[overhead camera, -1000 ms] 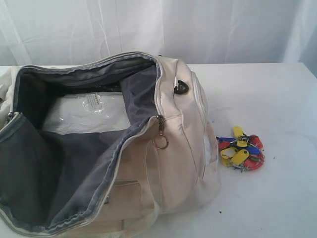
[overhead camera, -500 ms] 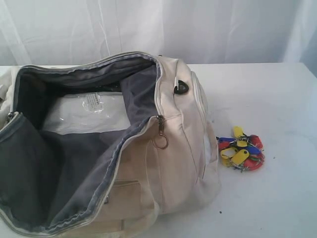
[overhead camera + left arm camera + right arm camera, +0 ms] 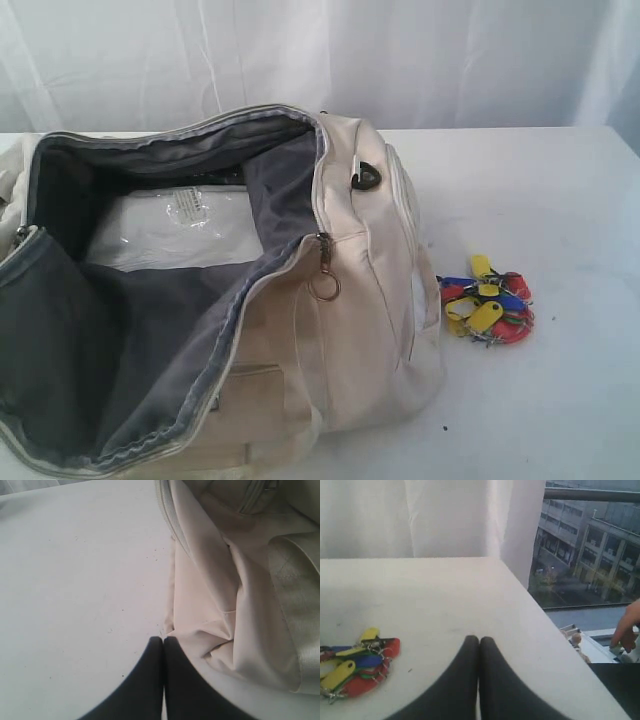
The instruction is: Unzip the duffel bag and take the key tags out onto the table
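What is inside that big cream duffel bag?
The duffel bag shows dark grey lining and a flat white plastic-wrapped packet. Its slumped near side hides the floor; the key tags lie outside.

cream duffel bag [image 3: 365, 300] unzipped, key tags [image 3: 487, 303] beside it on table [image 3: 560, 200]

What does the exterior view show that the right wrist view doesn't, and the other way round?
Only the exterior view: the duffel bag, unzipped and gaping, its dark grey lining, a clear plastic packet inside, and the ring zip pull. Only the right wrist view: the right pincer, shut and empty, buildings through a window, and a person's hand at the edge. Both: the key tags lying on the table, and the white curtain.
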{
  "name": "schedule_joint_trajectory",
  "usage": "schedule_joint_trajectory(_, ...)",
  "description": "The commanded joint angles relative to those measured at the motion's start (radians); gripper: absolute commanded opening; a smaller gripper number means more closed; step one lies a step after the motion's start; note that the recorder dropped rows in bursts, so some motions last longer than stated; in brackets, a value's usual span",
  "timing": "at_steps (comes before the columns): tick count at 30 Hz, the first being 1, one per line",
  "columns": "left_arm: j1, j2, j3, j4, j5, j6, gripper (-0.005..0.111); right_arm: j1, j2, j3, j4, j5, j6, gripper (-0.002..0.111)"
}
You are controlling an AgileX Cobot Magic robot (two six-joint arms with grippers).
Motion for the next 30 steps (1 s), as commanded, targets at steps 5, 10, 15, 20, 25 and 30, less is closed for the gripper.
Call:
schedule_joint_trajectory(5, 0.001, -0.005, 0.004, 0.001, 0.001, 0.001, 0.0, -0.008, -0.003, 0.005, 0.066, 0.106, -0.104, 0.0)
schedule_joint_trajectory(10, 0.001, -0.005, 0.004, 0.001, 0.001, 0.001, 0.0, -0.008, -0.003, 0.005, 0.066, 0.117, -0.104, 0.0)
schedule_joint_trajectory(15, 0.001, -0.005, 0.004, 0.001, 0.001, 0.001, 0.0, -0.008, -0.003, 0.005, 0.066, 0.125, -0.104, 0.0)
schedule_joint_trajectory(20, 0.001, -0.005, 0.004, 0.001, 0.001, 0.001, 0.0, -0.008, -0.003, 0.005, 0.066, 0.125, -0.104, 0.0)
schedule_joint_trajectory(25, 0.001, -0.005, 0.004, 0.001, 0.001, 0.001, 0.0, 0.045, -0.003, 0.005, 0.066, 0.125, -0.104, 0.0)
schedule_joint_trajectory(30, 0.001, -0.005, 0.004, 0.001, 0.001, 0.001, 0.0, 0.069, -0.003, 0.005, 0.066, 0.125, -0.104, 0.0)
